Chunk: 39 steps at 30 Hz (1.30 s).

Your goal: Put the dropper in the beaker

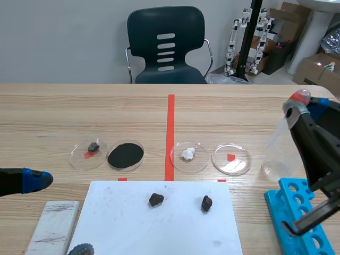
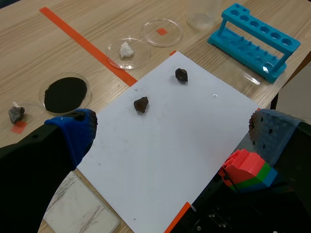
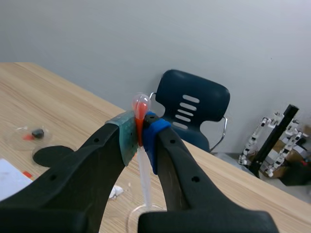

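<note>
My right gripper is raised at the table's right side and is shut on the dropper. The dropper's red bulb sticks out above the pads, and its clear tube hangs straight down. The clear glass beaker stands on the table below it, beside the blue rack. In the right wrist view the tube's lower end reaches the beaker's rim; I cannot tell whether the tip is inside. My left gripper is open and holds nothing, low at the left edge, far from the beaker.
A blue test-tube rack stands at the front right under the right arm. Several petri dishes line up across the middle. White paper carries two dark rocks. A white tile lies at the front left.
</note>
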Tool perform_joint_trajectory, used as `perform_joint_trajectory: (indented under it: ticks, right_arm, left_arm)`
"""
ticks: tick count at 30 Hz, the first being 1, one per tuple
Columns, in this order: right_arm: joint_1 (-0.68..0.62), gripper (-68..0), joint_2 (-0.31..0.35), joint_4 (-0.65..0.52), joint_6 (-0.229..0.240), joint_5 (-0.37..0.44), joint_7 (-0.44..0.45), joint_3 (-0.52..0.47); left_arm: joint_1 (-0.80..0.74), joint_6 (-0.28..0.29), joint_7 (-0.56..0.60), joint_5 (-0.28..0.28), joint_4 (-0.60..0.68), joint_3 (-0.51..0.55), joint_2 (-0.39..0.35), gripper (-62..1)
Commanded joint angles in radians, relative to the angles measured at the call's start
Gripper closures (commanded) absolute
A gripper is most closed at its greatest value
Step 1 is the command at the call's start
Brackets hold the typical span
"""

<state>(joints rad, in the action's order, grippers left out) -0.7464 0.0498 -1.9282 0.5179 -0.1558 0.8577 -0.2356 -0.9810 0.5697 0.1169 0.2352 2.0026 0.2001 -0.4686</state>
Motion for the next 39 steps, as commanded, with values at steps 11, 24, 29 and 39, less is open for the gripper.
perform_joint_trajectory:
  ticks: [11, 24, 29, 39]
  right_arm:
    - [0.158, -1.3, 0.006, 0.105, 0.0, 0.097, -0.038, -0.086]
    - [0.315, -1.3, 0.017, 0.301, -0.002, 0.127, -0.072, -0.092]
    - [0.37, -1.3, 0.037, 0.385, -0.008, 0.142, -0.094, -0.092]
    - [0.482, -1.3, 0.079, 0.581, -0.054, 0.158, -0.121, -0.09]
  left_arm:
    - [-0.002, -0.001, 0.014, 0.01, 0.007, 0.002, 0.003, -62.3]
    - [-0.002, -0.001, 0.014, 0.01, 0.007, 0.002, 0.003, -62.3]
    - [-0.002, -0.001, 0.014, 0.01, 0.007, 0.002, 0.003, -62.3]
    - [-0.002, -0.001, 0.014, 0.01, 0.007, 0.002, 0.003, -62.3]
